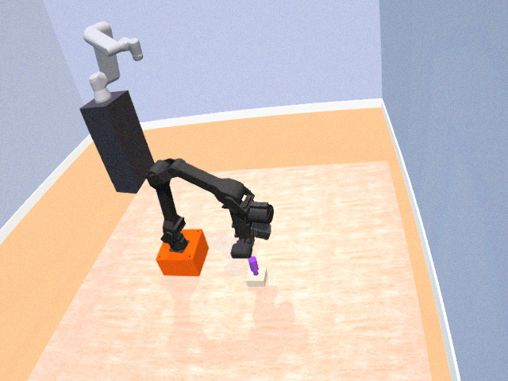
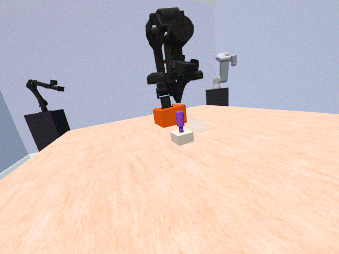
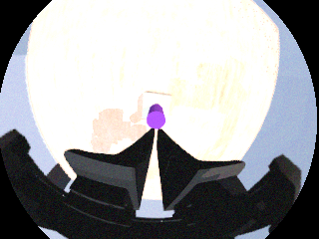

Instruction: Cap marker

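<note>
The gripper [image 2: 167, 105] hung above and a little behind the marker, its fingers pressed nearly together with nothing between them. The purple cap [image 2: 179, 118] sat on the marker [image 2: 180, 129], which stood upright in the pale holder block [image 2: 181, 137] on the surface [image 2: 191, 191]; whether the cap had seated fully could not be told. Cap and marker looked small, light and rigid, with smooth round sides likely to slip under a loose pinch. Any further push would best land squarely on the cap's flat top, straight down, since the slim marker could tilt in its block.
</note>
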`<state>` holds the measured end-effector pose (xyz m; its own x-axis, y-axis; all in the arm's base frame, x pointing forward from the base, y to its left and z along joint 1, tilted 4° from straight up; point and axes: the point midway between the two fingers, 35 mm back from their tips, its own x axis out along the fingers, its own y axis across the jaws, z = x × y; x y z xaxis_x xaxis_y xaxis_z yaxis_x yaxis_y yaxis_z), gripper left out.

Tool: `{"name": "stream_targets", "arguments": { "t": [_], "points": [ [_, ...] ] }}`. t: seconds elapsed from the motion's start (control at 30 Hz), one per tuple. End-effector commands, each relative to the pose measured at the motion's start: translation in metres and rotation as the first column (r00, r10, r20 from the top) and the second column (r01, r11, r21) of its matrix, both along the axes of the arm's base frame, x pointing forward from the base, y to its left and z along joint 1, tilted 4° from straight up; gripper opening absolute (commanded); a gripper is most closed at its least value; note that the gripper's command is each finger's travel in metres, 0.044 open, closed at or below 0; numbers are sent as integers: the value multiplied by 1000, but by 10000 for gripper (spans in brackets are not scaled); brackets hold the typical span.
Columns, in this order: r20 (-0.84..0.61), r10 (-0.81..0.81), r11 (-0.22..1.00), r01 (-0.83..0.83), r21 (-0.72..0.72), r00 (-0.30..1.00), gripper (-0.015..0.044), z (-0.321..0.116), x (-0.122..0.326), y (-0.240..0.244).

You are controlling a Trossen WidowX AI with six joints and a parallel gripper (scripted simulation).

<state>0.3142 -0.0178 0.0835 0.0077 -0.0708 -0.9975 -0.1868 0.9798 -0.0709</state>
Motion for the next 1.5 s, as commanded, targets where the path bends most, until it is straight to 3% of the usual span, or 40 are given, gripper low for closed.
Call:
{"name": "stream_targets", "arguments": {
  "t": [0.0, 1.17, 1.47],
  "points": [
    [2, -4, 1000, 4, 0, 1000, 0, 0, 0, 0],
    [2, -4, 1000, 4, 0, 1000, 0, -42, 1, -3],
    [14, -7, 1000, 7, 0, 1000, 0, -27, 5, -2]
  ]
}}
